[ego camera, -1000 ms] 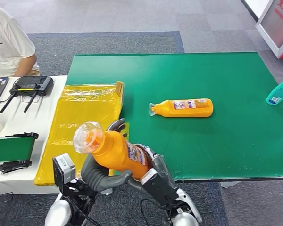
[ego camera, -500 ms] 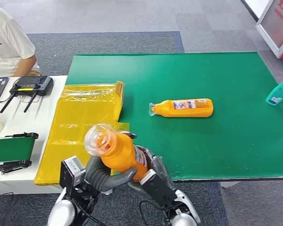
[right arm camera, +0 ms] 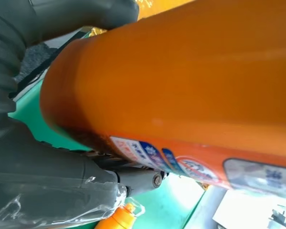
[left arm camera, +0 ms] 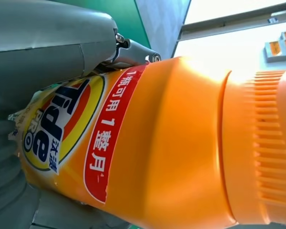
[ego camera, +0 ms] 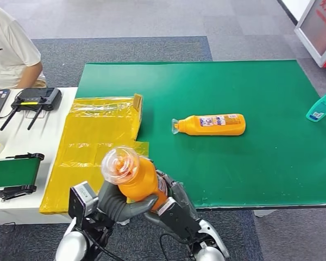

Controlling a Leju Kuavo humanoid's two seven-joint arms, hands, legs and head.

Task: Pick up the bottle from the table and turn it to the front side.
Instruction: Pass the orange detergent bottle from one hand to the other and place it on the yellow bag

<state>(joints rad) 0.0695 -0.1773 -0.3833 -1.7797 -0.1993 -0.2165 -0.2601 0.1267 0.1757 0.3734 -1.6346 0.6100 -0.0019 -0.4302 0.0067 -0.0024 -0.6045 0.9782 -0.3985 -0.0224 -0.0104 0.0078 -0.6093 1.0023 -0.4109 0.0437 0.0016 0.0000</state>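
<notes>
1. Left hand (ego camera: 120,202) and right hand (ego camera: 171,205) both clamping the bottle (ego camera: 138,176), gripping it off the table (ego camera: 251,92) just past the near edge, clear cap tipping toward the head camera.
2. Standing, by the look of it, mid-turn: bottle already lifted, label not yet squared to the front.
3. Calling next, probably, for one hand loosening while the other is rolling the body; risking a slip if both let go at once.
4. Showing in the left wrist view the front logo label (left arm camera: 57,126) and ribbed cap collar, hidden from the head camera.
5. Showing in the right wrist view the back label strip (right arm camera: 163,157).
6. Showing in the head view a second bottle (ego camera: 212,124) lying mid-table, a yellow bag (ego camera: 92,141) beside it.
</notes>
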